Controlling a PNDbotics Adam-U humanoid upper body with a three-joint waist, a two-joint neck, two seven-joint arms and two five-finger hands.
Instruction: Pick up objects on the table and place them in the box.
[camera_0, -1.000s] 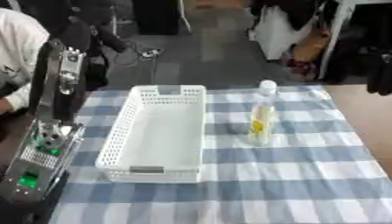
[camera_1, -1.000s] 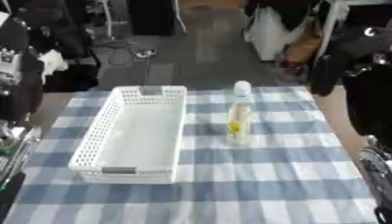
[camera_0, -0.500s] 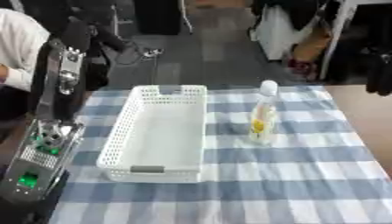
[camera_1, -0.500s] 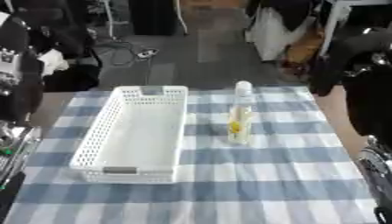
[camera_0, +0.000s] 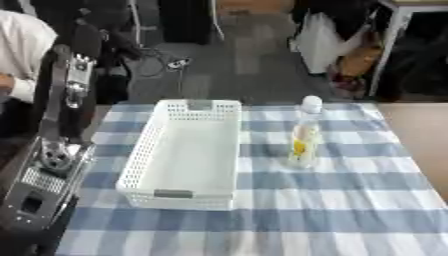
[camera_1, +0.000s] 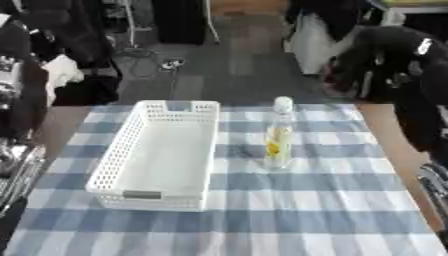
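Bottle (camera_0: 304, 134) stands upright just beside the empty white basket (camera_0: 144, 162), easy grab, but can't tell either hand's state since neither shows.

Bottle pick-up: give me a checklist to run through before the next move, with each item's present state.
1. Bottle upright on the checked tablecloth: ok.
2. Bottle stands apart from the white basket, to its right, with a gap between them: ok.
3. Basket inside has room for the bottle, nothing seen lying in it: ok.
4. Either hand in place at the bottle: not ok; nothing touches the bottle.
5. State of the hands: cannot tell; only arm parts show at the left and right edges.
6. Cloth around the bottle free of other things: ok.
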